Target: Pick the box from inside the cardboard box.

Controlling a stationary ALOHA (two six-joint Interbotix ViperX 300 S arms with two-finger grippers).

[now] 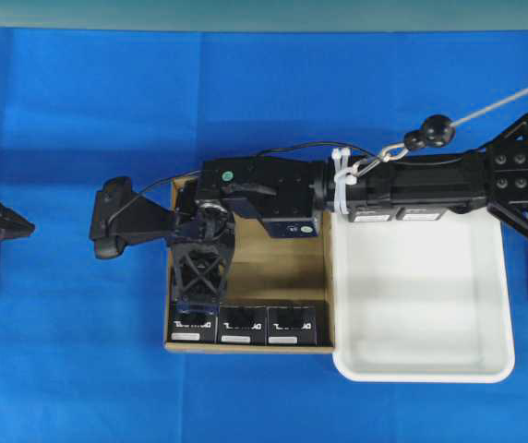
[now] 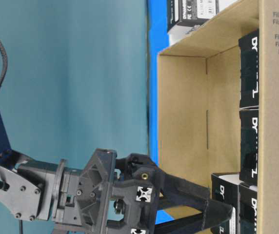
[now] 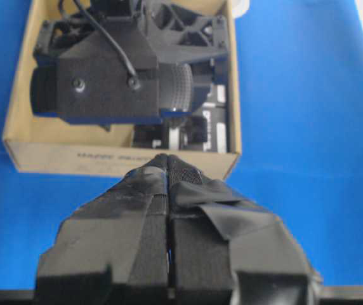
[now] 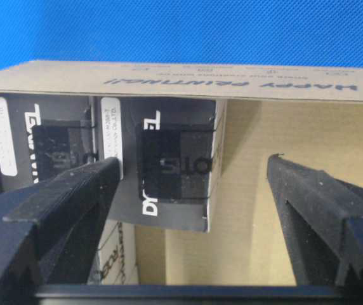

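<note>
Three boxes [image 1: 234,325] line the carton's [image 1: 273,263] 6 o'clock wall; right gripper [image 1: 196,300] released above them; left gripper [image 3: 168,166] clenched, empty; tray [image 1: 421,374] at 3 o'clock.

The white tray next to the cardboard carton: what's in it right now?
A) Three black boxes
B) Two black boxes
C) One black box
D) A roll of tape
B: in the overhead view the white tray shows two black boxes at its back edge, while the other black boxes sit in a row inside the cardboard carton.
</note>
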